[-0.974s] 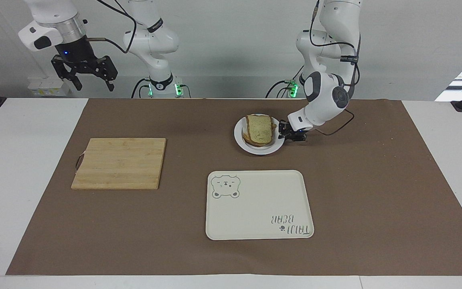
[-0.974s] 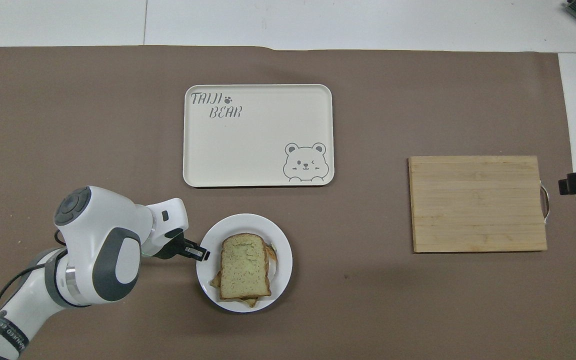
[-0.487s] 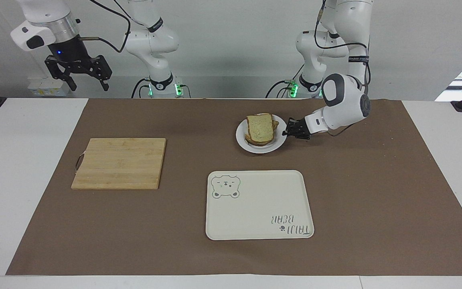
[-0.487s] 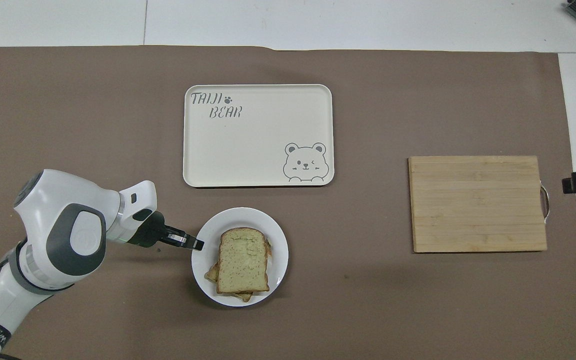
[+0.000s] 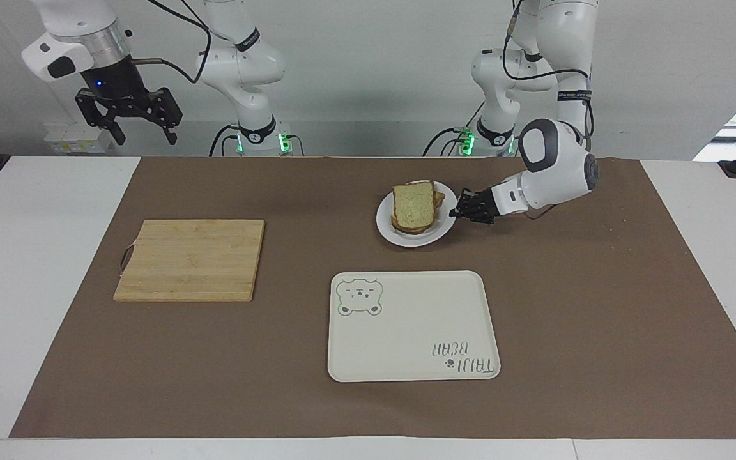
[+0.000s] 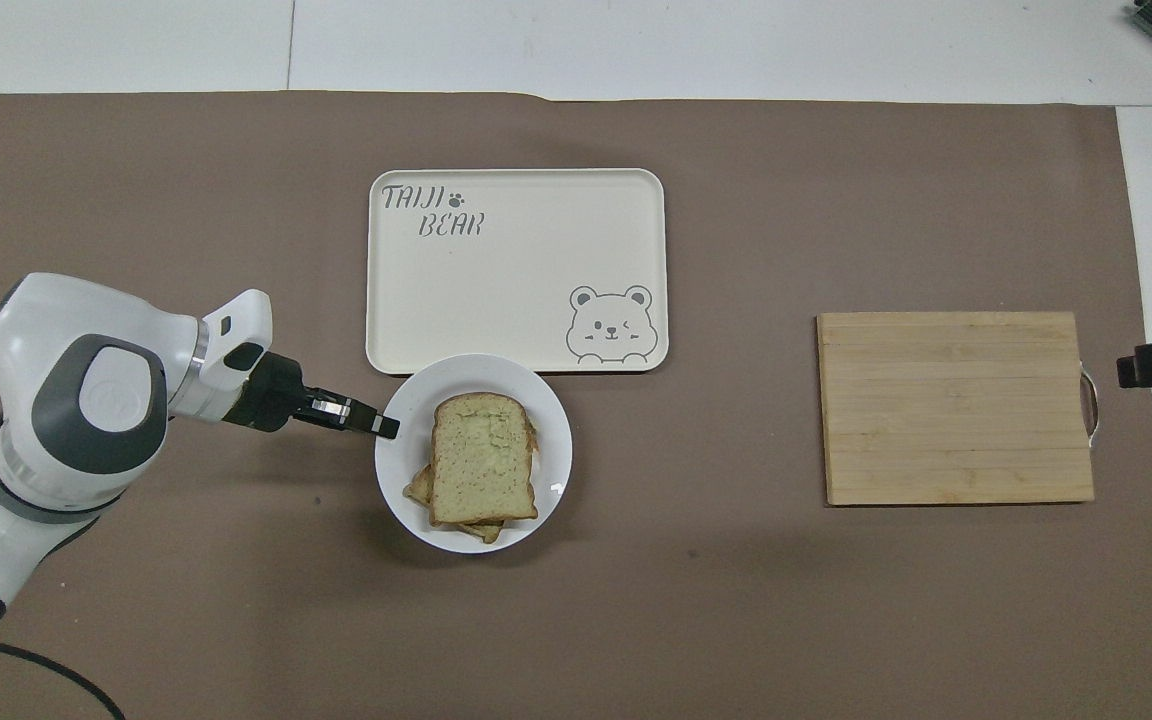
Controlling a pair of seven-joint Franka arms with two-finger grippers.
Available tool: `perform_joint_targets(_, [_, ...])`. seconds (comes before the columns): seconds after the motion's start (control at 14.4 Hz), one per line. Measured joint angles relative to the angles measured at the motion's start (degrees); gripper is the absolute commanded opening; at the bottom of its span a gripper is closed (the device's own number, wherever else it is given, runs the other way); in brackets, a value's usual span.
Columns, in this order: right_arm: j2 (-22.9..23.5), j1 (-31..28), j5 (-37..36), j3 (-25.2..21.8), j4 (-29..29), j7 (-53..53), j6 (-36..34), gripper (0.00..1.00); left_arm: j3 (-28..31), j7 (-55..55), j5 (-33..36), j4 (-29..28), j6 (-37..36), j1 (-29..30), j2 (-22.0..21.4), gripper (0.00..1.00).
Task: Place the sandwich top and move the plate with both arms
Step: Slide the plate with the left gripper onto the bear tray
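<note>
Two fingers of the left gripper (image 5: 454, 213) are clamped on the plate (image 5: 386, 230) rim, lifted over the mat (image 5: 598, 306) beside the tray (image 5: 406, 332). The sandwich top (image 5: 413, 206) is stacked on it. The right gripper (image 5: 128, 118) is held spread, waiting.

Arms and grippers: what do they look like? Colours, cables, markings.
Both arms are glossy white, rounded segments with dark grey joint caps and black bands; black cables loop along them, and green lights glow at the bases. The left gripper is black. The right gripper is black and angular under a silver collar and white block, with a small blue light.
</note>
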Motion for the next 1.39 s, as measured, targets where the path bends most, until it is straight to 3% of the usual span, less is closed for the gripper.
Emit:
perform_joint_targets(0.35, [0.0, 0.0, 0.0, 0.0, 0.0, 0.0, 0.0, 1.00, 0.1, -2.7, -3.7, 8.2, 1.2, 0.2, 4.8, 0.00])
perform_joint_targets(0.77, [0.0, 0.0, 0.0, 0.0, 0.0, 0.0, 0.0, 1.00, -1.4, -11.4, -6.3, 15.6, 8.3, -0.1, 9.7, 0.00])
perform_joint_targets(1.32, [0.0, 0.0, 0.0, 0.0, 0.0, 0.0, 0.0, 1.00, -3.5, -13.2, -6.5, 25.3, 15.9, -2.5, 22.4, 0.00])
perform_joint_targets(1.39, [0.0, 0.0, 0.0, 0.0, 0.0, 0.0, 0.0, 1.00, -3.5, -13.2, -6.5, 25.8, 15.9, -2.5, 22.7, 0.15])
